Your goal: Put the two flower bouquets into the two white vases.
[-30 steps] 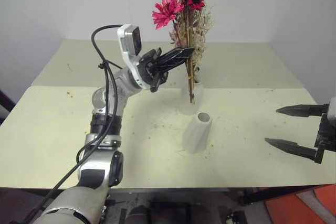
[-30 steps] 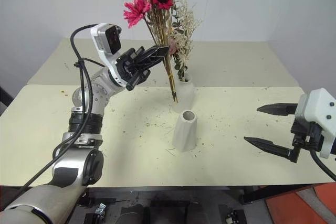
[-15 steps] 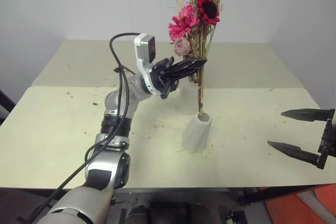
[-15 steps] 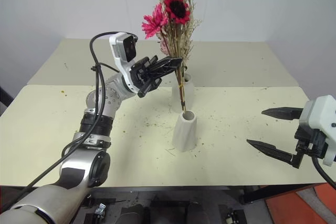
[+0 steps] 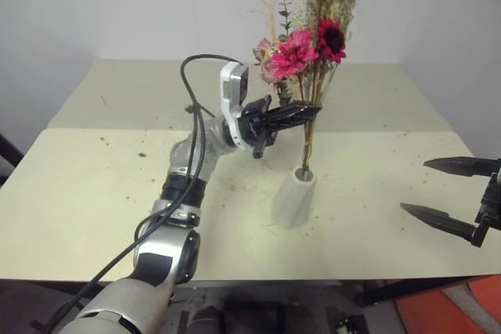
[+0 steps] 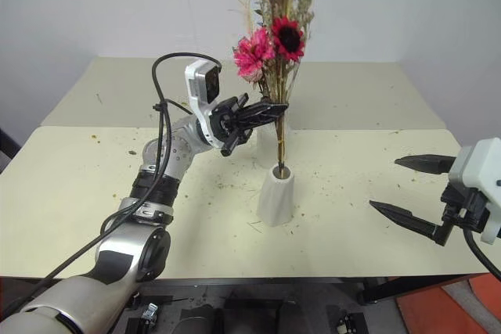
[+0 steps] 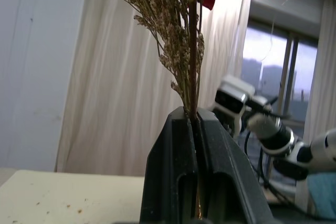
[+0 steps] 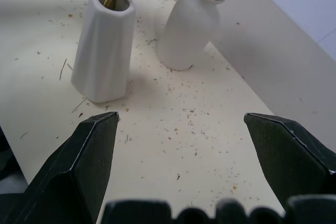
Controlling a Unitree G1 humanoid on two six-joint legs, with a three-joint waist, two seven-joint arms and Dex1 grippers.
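Bottle vase [image 8: 188,30] (rose stems inside) behind cone vase [image 8: 103,45].

A cream table [image 5: 94,185] strewn with dried specks stands before a white wall [image 5: 117,5].

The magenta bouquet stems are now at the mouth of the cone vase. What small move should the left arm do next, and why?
Probably lower it a little more, then release. The left gripper is shut on the magenta bouquet, and the stem ends sit just inside the cone vase, with the binding band above the rim. The pink bouquet is already in the bottle vase.
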